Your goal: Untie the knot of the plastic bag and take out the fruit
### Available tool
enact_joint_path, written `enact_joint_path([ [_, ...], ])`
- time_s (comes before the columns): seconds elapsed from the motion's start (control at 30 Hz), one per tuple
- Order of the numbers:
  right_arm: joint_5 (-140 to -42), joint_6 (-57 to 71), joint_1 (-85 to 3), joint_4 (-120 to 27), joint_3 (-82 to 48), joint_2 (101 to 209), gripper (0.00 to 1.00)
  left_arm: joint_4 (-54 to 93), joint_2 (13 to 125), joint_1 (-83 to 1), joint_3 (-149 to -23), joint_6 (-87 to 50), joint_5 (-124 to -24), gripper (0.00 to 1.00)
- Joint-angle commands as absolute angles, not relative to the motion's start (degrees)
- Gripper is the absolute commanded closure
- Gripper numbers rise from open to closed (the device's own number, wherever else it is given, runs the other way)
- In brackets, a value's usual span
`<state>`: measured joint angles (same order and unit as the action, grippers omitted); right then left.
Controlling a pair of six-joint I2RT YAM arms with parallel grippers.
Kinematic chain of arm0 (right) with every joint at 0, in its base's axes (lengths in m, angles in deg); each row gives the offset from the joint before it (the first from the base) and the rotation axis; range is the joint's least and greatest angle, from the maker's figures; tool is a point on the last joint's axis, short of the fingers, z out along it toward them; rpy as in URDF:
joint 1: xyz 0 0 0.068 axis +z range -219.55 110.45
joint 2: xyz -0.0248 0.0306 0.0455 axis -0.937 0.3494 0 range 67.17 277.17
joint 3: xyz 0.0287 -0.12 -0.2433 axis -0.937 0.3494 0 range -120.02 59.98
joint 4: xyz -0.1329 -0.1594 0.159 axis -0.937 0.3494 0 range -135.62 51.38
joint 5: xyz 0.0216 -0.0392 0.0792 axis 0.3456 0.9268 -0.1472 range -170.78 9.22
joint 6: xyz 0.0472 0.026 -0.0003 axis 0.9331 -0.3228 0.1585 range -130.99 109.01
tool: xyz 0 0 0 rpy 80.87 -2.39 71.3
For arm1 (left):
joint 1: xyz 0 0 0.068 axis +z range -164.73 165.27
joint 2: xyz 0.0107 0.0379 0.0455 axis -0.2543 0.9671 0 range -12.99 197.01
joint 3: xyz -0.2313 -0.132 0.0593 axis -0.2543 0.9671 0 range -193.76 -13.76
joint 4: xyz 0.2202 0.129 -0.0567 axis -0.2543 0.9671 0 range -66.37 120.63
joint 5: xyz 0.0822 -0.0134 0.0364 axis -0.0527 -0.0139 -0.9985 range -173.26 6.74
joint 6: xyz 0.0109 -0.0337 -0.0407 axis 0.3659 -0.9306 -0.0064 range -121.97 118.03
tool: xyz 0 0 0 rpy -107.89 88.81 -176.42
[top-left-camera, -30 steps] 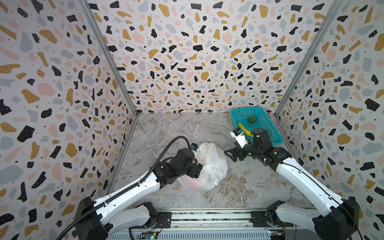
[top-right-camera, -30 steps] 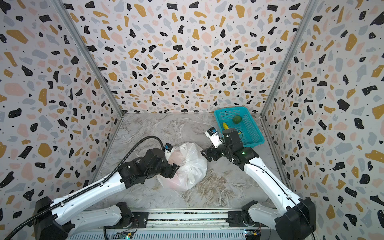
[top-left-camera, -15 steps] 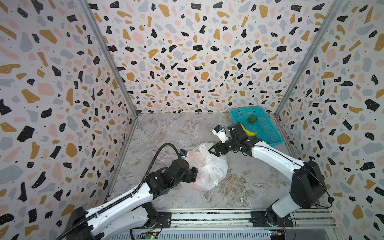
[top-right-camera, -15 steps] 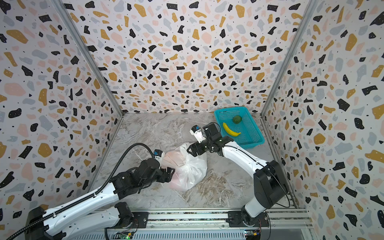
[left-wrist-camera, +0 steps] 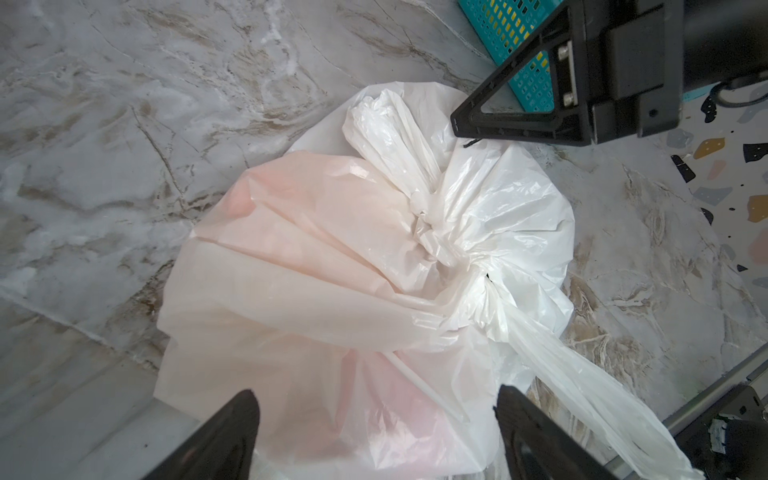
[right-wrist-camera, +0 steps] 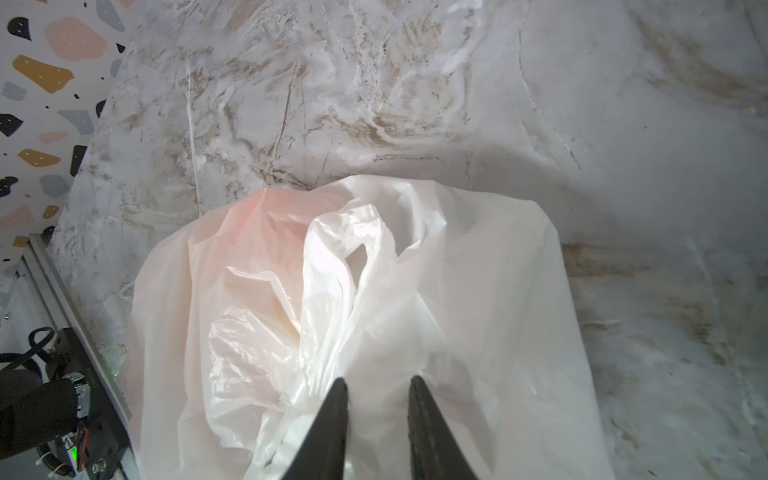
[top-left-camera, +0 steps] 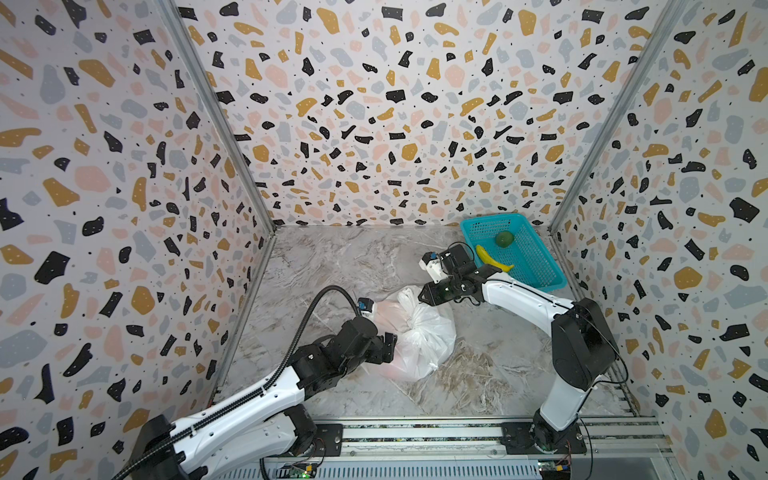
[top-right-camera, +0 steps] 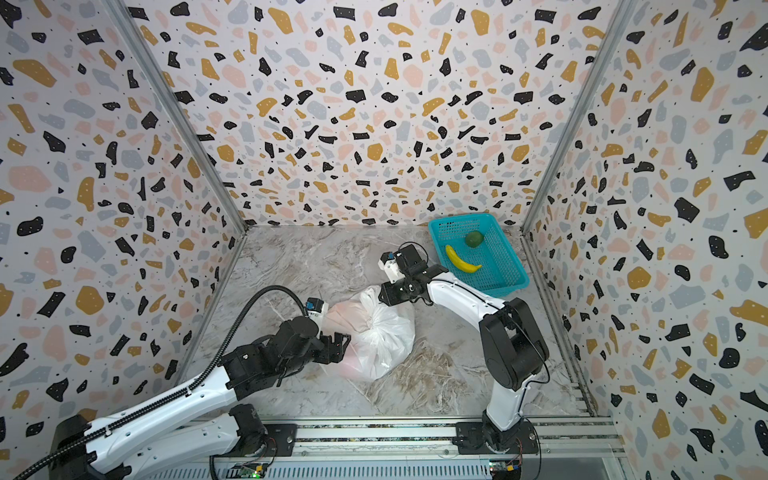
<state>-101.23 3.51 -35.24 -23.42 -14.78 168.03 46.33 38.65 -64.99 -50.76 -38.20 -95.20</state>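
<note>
The left gripper (left-wrist-camera: 374, 399) gapes wide beside the crinkly, translucent plastic bag (top-left-camera: 419, 336), which sits mid-way across the marble-patterned table (top-left-camera: 332, 266). Its bunched knot (left-wrist-camera: 432, 224) is tied. The right gripper (right-wrist-camera: 378, 380), wide a second ago, now straddles the floppy tail (right-wrist-camera: 345, 249) narrowly; whether it grips is unclear.

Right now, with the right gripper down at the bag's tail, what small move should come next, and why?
Probably close the right gripper firmly on the tail at its narrow jaws; whether it grips yet is unclear. The knot is tied, and the left gripper hangs open over the plastic bag, holding nothing.
</note>
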Motion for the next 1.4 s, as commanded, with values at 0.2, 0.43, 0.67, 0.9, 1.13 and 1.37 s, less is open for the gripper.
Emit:
enact_joint_path([
  [0.2,-98.30,5.46,-36.77,-20.30,-8.85,158.56,1.00,46.52,37.73,-65.10,-50.16,-36.97,-95.91,0.10],
  [0.43,-96.45,7.68,-37.53,-20.07,-8.51,153.51,0.60,46.73,37.98,-65.14,-50.62,-36.16,-95.70,0.10],
  [0.67,-98.98,7.53,-38.16,-20.45,-10.82,157.72,0.31,47.05,37.61,-65.10,-51.01,-35.72,-95.65,0.10],
  [0.9,-102.68,9.64,-37.40,-23.97,-8.30,161.29,0.38,47.20,37.53,-65.10,-51.28,-35.57,-95.48,0.09],
  [1.13,-101.53,13.70,-37.79,-26.71,-1.49,155.32,0.91,47.26,38.19,-65.20,-51.78,-34.56,-94.82,0.09],
  [1.37,-102.36,20.60,-38.66,-26.99,7.74,146.19,1.00,48.25,40.53,-66.03,-53.84,-30.99,-93.98,0.10],
])
